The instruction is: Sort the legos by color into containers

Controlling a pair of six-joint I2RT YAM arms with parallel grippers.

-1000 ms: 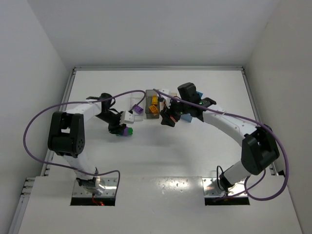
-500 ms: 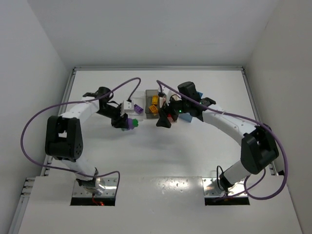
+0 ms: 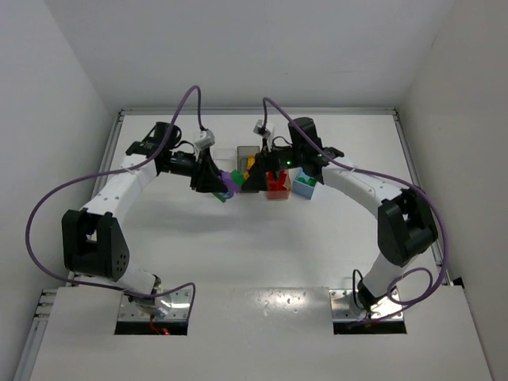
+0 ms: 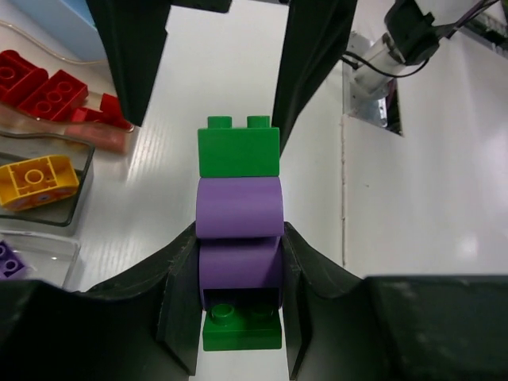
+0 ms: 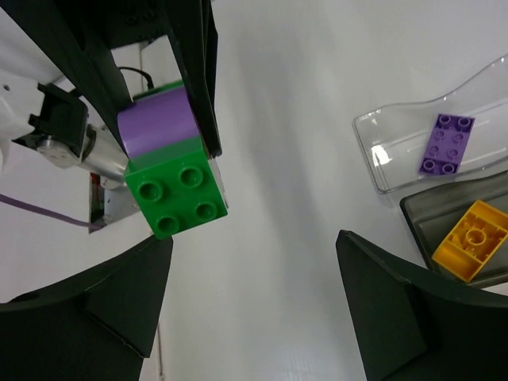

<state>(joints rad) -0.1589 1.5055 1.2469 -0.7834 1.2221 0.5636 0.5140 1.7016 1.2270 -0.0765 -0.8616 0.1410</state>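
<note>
1. The brick stack, in the order green, purple, purple, green, hangs above the table near its back middle. In the left wrist view its long axis runs from 6 to 12 o'clock, with a studded green end at 12. In the top view it points between 1 and 2 o'clock.
2. In the right wrist view, a purple brick lies in the clear bin at 3 o'clock of the stack. A yellow brick lies in the grey bin at 4 o'clock.
3. In the left wrist view, red bricks lie at 10 o'clock and the light blue bin at 11.
4. The left gripper is clamped narrow on the stack's lower purple brick, one finger on each side.
5. The right gripper is spread wide and holds nothing. Its dark fingers flank the stack's far green end, and no contact shows.
</note>
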